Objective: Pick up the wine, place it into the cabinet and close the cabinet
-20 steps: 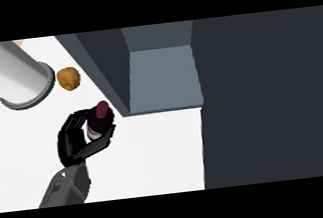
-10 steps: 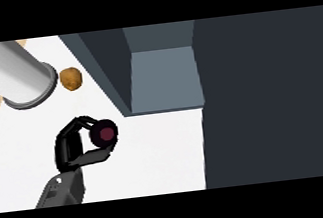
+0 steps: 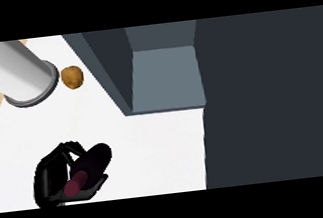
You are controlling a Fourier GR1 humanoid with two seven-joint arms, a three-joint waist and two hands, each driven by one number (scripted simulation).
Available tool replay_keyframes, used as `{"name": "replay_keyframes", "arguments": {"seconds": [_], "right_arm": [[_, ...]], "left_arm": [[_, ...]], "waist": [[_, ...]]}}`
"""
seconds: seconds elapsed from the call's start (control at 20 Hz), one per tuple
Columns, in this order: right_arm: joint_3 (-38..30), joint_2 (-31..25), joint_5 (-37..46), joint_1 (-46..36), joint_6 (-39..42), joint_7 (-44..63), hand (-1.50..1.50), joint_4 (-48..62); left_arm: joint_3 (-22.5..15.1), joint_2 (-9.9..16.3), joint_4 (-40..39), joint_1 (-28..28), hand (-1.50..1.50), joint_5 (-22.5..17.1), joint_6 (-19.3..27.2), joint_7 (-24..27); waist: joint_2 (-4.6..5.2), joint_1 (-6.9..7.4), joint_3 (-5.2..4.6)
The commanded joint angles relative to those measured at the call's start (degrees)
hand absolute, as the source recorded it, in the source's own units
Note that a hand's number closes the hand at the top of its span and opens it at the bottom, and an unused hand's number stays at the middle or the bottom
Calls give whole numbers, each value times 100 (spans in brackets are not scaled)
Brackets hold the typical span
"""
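Head view. The left hand [image 3: 53,176] sits near the counter's [image 3: 160,141] front edge, toward its left side, with fingers curled round the wine [image 3: 86,170]. The bottle is dark with a maroon end facing the front-left, and it is tilted nearly onto its side, its base pointing toward the cabinet [image 3: 164,75].

Change: compared with the frames one second and half a second back, the hand and bottle have shifted toward the front edge, away from the cabinet opening. The bottle is more exposed between the fingers than half a second ago. Judgement: the grasp appears made and the bottle is being carried, but the transfer toward the cabinet has not begun; the placing and closing steps remain.

Containers: the cabinet stands at the counter's rear, its opening showing a bare grey-blue floor with nothing visible inside. A wide dark panel [image 3: 275,98], probably the open door, fills the right side. A tall white cylinder [image 3: 12,72] stands at the rear left corner; its contents cannot be seen. A small brown rounded item [image 3: 72,77] lies just beside it.

The right hand is not visible.
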State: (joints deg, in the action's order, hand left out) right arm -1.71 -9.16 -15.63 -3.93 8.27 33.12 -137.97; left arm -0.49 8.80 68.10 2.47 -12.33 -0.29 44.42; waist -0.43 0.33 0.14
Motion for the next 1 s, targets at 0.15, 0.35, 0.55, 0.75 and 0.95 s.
{"name": "replay_keyframes", "arguments": {"seconds": [0.15,0.35,0.55,0.75,0.95], "right_arm": [[277,268,10,448,-64,-2,-150,-645],[18,100,-273,-108,-279,381,-150,-583],[-454,-58,-665,320,272,-141,-150,-371],[-259,-36,-584,-17,15,305,-150,-526],[-334,39,-577,192,101,178,-150,-628]], "left_arm": [[-216,151,2268,701,150,-594,-265,-1457],[-719,-30,3009,780,150,-438,-51,-2122],[-727,40,3749,744,150,-295,325,-2849],[-1356,-136,4471,958,150,225,691,-3351],[-1672,-595,4231,-242,150,466,1189,-4263]], "waist": [[14,-15,-7],[22,-29,-11],[29,-46,-7],[23,-30,-9],[27,-114,-8]]}}
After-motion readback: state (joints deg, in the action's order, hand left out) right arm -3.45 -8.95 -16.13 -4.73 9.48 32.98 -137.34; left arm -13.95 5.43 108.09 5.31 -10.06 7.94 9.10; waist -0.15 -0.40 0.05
